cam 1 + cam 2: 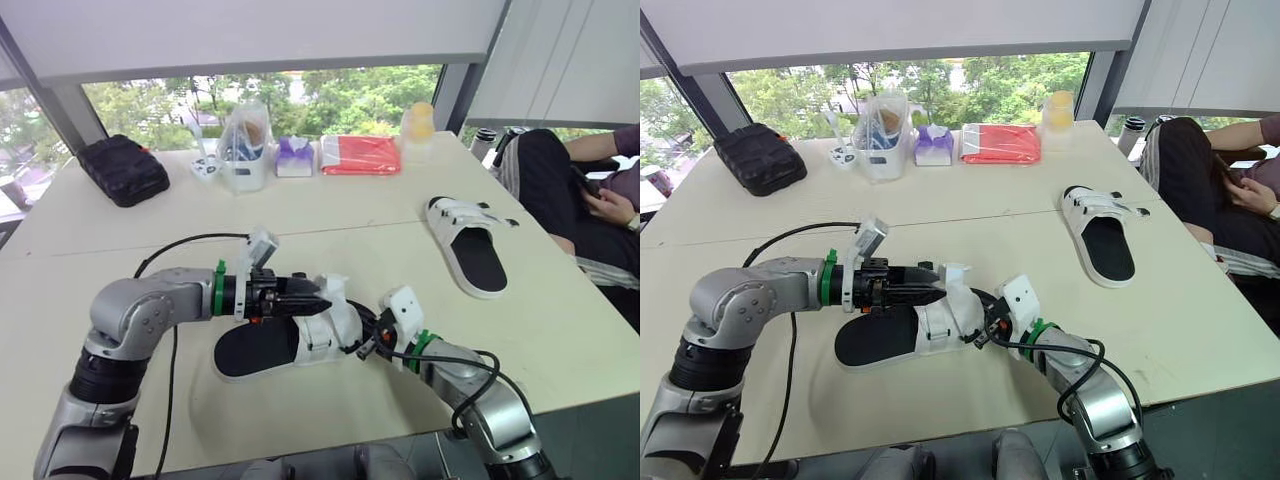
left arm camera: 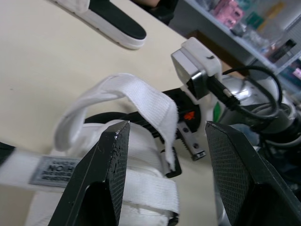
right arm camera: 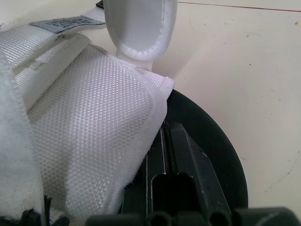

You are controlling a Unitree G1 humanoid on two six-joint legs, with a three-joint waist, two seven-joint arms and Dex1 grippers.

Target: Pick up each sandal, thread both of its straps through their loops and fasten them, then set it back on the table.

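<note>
My left claw (image 1: 320, 300) hangs apart at the loose strap (image 2: 141, 94) of the near sandal (image 1: 262, 350) on the counter (image 1: 350, 220), while my right claw (image 1: 362, 347) sits against its edge, grip I cannot tell.

Both head eyes look down over the desk (image 1: 350, 215); each wrist camera sits close against the near sandal (image 1: 260, 350), which all views share.
</note>
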